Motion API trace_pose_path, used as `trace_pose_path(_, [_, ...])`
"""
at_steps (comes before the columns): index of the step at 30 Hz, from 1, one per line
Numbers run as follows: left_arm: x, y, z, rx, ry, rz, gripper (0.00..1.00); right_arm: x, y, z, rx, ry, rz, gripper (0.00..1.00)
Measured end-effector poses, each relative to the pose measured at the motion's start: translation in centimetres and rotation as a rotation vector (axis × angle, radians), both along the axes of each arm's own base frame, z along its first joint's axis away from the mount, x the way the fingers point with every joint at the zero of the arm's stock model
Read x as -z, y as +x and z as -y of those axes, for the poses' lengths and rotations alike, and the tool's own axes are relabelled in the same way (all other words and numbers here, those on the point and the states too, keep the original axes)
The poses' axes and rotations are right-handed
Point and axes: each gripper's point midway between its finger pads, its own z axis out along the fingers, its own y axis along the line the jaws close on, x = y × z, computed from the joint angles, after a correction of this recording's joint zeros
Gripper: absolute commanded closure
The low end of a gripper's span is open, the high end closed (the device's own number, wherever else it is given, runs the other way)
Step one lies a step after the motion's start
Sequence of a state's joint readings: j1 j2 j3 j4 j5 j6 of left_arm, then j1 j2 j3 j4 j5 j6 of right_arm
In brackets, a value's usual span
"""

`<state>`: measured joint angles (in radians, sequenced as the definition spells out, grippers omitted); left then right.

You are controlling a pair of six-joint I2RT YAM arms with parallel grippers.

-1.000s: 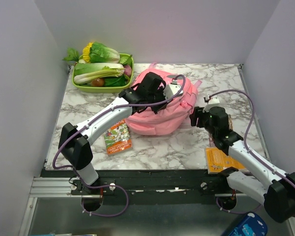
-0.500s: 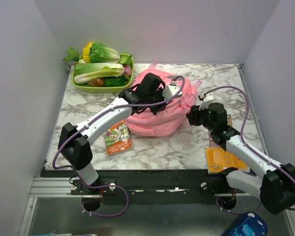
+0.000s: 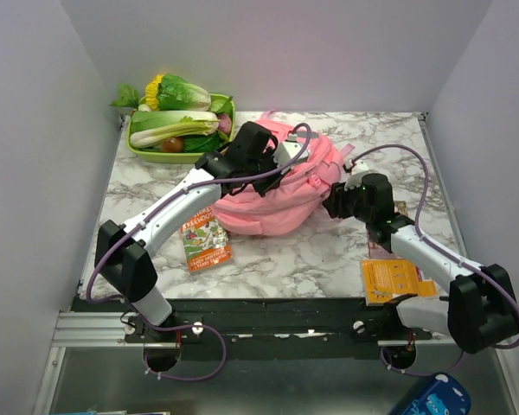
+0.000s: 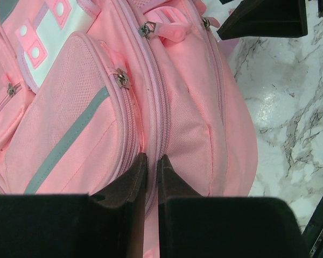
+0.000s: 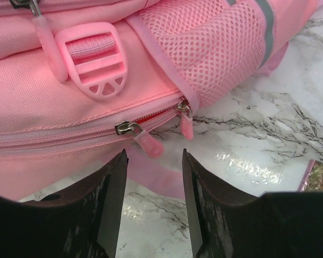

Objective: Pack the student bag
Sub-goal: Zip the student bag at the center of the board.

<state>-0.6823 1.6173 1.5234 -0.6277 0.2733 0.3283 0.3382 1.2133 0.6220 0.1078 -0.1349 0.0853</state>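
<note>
The student bag (image 3: pixel 268 207), a large pink backpack, lies on its side in the middle of the marble table. My left gripper (image 3: pixel 275 169) sits on top of it. In the left wrist view, that gripper (image 4: pixel 152 157) is shut on a fold of the bag's fabric along a zip seam (image 4: pixel 151 97). My right gripper (image 3: pixel 333 204) is at the bag's right end, a little way above the table. In the right wrist view it (image 5: pixel 153 153) stands open. A pink zip pull (image 5: pixel 151 144) hangs just ahead of its fingertips, and a second pull (image 5: pixel 186 127) lies a little to the right.
A green tray (image 3: pixel 140 154) of vegetables stands at the back left. A colourful booklet (image 3: pixel 206 242) lies front left of the bag. An orange booklet (image 3: pixel 394 281) lies under the right arm. A pink strap buckle (image 5: pixel 94 67) and a mesh side pocket (image 5: pixel 215 48) are close to the right gripper.
My right gripper has moved left, up to the bag's end, and its jaws have narrowed somewhat. The left gripper has shifted slightly back and left, still holding the bag.
</note>
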Motion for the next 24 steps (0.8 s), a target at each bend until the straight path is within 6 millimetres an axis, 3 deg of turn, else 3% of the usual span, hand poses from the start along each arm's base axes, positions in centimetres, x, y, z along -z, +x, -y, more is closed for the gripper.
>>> trace_pose_path(7, [-0.2,0.0,-0.1,-0.003,-0.003,0.003,1.0,1.0,-0.1,-1.0,-0.048,0.018,-0.042,0.52])
trace_pose_path(19, [-0.2,0.4,-0.6,-0.025,-0.007,-0.005,1.0,0.5,1.6,-2.1,-0.085,0.014,-0.038,0.53])
trace_pose_path(24, [-0.2,0.5,-0.7,-0.035,-0.014,-0.013,1.0,0.7,1.5,-2.6,-0.124,0.018,-0.044,0.62])
